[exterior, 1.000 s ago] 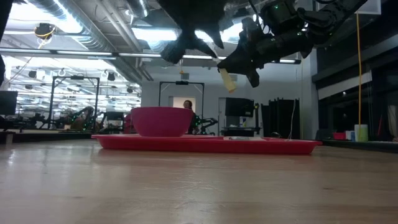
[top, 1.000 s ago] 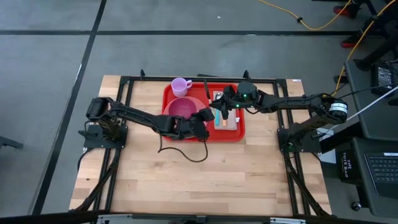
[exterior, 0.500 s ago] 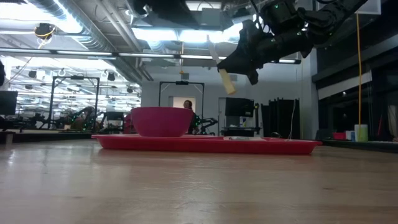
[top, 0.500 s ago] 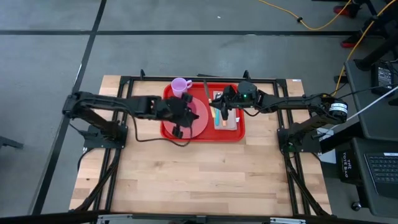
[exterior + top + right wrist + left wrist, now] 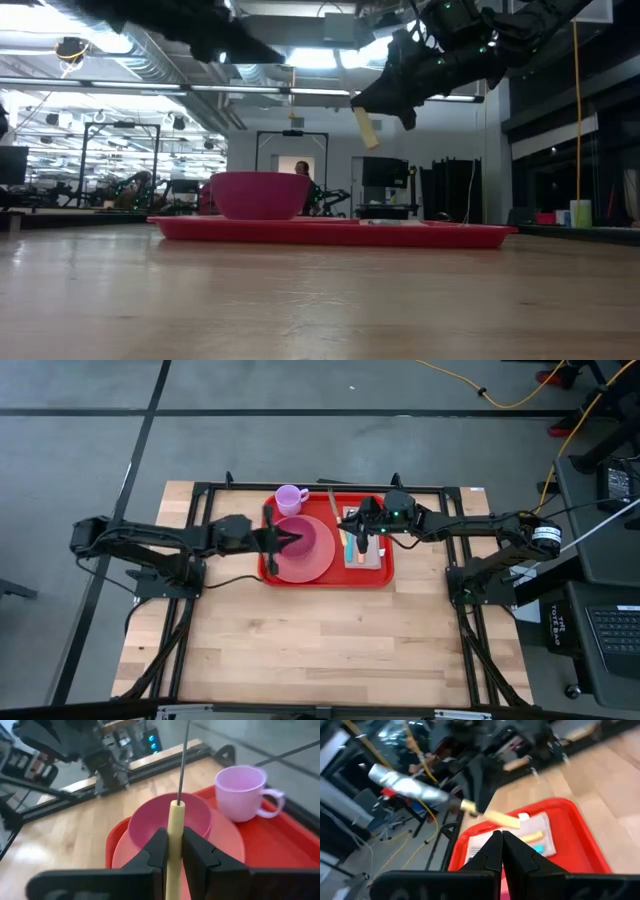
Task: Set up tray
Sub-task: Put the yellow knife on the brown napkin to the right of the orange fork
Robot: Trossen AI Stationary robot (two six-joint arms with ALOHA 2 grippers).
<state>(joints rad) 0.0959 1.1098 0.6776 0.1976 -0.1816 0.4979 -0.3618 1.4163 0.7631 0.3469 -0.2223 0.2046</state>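
The red tray (image 5: 385, 575) lies at the table's far middle. On it stand a pink plate (image 5: 315, 568) with a pink bowl (image 5: 260, 195), a pale purple mug (image 5: 291, 498) and a napkin (image 5: 372, 558) with utensils. My left gripper (image 5: 292, 541) hovers shut above the bowl, touching nothing; the left wrist view shows its fingertips (image 5: 500, 842) together. My right gripper (image 5: 356, 538) is shut on a yellow-handled utensil (image 5: 176, 827) above the tray, between bowl and napkin. My right gripper pinches the utensil's yellow handle (image 5: 175, 851) between its two fingers, which lie across it and come from the table's right, slanting slightly down. The handle's free end (image 5: 366, 130) sticks out below the fingers and the thin metal shaft (image 5: 183, 760) points up. The utensil is tilted, clear of the tray.
A black frame (image 5: 330, 487) runs along the table's far edge behind the tray. Bare wood (image 5: 330, 640) lies between the tray and the near edge. Beyond the table the low view shows a room with racks and a distant person (image 5: 301, 170).
My left gripper has drawn back from the bowl's right side toward the table's left edge, rolling about its own line, and its fingers have shut on nothing. The plate, bowl and mug stand where they were.
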